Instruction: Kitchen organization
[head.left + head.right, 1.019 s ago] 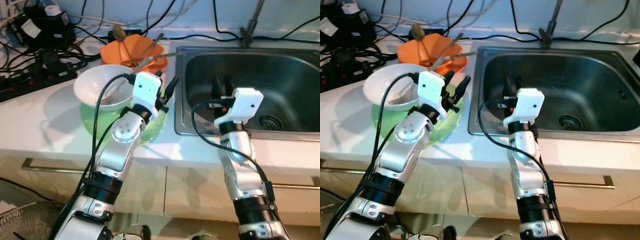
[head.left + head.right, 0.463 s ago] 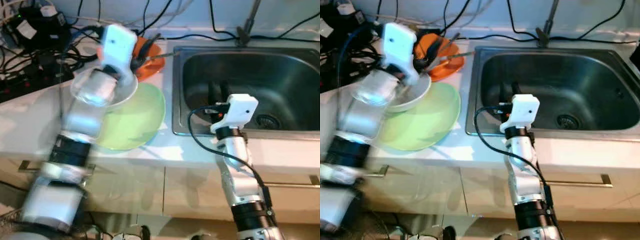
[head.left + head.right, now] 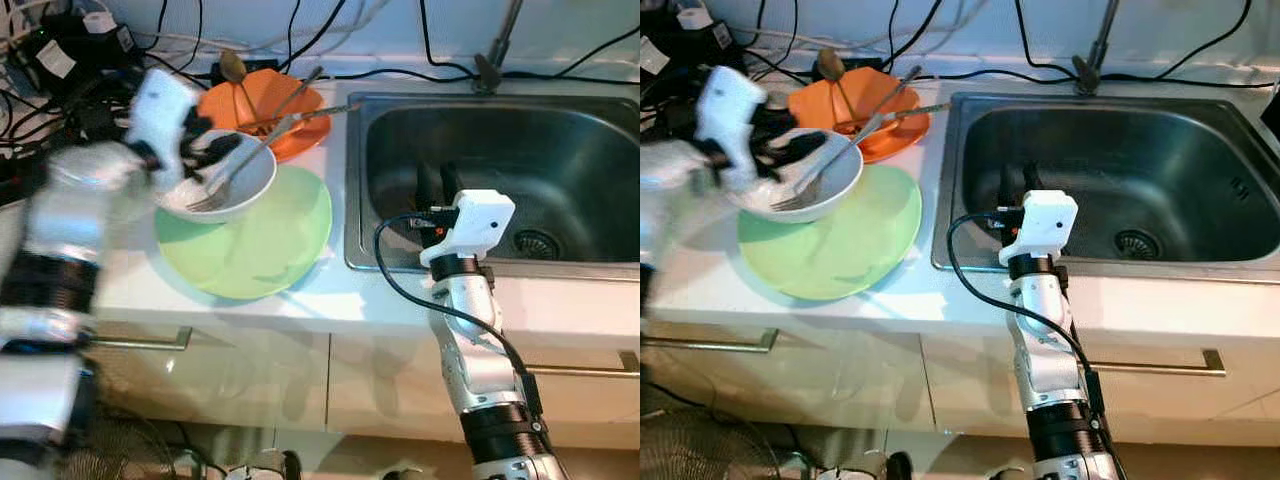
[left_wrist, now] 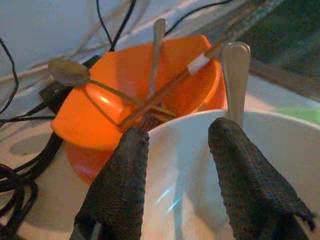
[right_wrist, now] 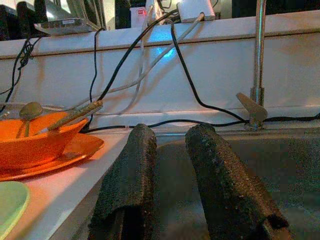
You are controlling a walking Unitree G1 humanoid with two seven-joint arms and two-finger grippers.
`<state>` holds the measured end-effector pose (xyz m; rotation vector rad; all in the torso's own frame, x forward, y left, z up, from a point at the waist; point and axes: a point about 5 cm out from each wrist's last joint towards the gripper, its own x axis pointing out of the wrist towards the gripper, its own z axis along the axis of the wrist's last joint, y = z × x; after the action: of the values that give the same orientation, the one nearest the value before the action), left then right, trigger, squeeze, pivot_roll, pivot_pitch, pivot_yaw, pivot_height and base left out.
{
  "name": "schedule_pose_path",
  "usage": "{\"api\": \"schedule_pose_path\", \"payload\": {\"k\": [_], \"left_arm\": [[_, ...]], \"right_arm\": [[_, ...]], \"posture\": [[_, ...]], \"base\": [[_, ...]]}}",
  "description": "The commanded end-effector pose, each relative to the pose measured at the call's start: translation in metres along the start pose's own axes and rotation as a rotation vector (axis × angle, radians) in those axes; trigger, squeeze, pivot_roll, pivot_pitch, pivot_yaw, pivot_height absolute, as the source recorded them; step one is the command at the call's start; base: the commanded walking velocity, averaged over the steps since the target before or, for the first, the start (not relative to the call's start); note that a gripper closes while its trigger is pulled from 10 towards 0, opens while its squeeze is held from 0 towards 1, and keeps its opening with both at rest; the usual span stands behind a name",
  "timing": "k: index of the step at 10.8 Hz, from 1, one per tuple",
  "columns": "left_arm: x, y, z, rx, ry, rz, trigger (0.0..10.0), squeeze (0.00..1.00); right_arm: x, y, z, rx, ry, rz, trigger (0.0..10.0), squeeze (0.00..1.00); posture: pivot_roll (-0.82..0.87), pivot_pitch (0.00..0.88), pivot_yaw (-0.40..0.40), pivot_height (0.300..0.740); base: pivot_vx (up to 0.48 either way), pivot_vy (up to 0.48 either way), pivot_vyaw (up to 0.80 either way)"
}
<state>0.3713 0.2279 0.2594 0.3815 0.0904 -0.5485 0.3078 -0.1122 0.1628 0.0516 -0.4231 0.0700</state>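
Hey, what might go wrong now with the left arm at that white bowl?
The left gripper is over the white bowl with a loose fork inside; lifting or tilting could spill it. The bowl sits partly on the green plate, so it might rock. The orange bowl with utensils stands close behind.

- pretty bright, even light all over the white worktop [image 3: 300,300], only soft shadows
- left arm [image 3: 70,230] smeared with motion blur, rest looks sharp
- sink [image 3: 560,160] basin darker, some dull glare
- left wrist view soft up close

bowl [image 3: 225,180] on plate [image 3: 255,240] | sink [image 3: 560,170] right of plate
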Motion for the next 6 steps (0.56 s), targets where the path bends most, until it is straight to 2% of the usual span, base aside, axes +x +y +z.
{"api": "schedule_pose_path", "payload": {"k": [1, 3, 4, 5, 6], "left_arm": [[-0.003, 0.005, 0.006, -0.002, 0.013, -0.051, 10.0, 0.00], [-0.004, 0.010, 0.009, 0.026, 0.052, -0.109, 10.0, 0.00], [-0.001, 0.010, 0.008, 0.015, 0.054, -0.139, 10.0, 0.00], [0.005, -0.004, 0.001, 0.013, 0.085, -0.239, 10.0, 0.00], [0.013, -0.014, -0.007, 0.020, 0.119, -0.279, 10.0, 0.00]], "right_arm": [[-0.002, 0.002, -0.005, -0.001, 0.023, -0.003, 10.0, 0.00], [-0.002, 0.001, -0.006, 0.001, 0.028, -0.007, 10.0, 0.00], [-0.002, 0.002, -0.007, 0.003, 0.031, -0.008, 10.0, 0.00], [-0.002, 0.002, -0.008, 0.002, 0.034, -0.008, 10.0, 0.00], [-0.002, 0.001, -0.008, 0.000, 0.035, -0.012, 10.0, 0.00]], "posture": [[0.06, 0.049, 0.078, 0.740], [0.07, 0.059, 0.080, 0.740], [0.07, 0.061, 0.082, 0.740], [0.07, 0.062, 0.085, 0.740], [0.06, 0.065, 0.086, 0.740]], "base": [[0.000, 0.000, 0.00], [0.000, 0.000, 0.00], [0.000, 0.000, 0.00], [0.000, 0.000, 0.00], [0.000, 0.000, 0.00]]}}
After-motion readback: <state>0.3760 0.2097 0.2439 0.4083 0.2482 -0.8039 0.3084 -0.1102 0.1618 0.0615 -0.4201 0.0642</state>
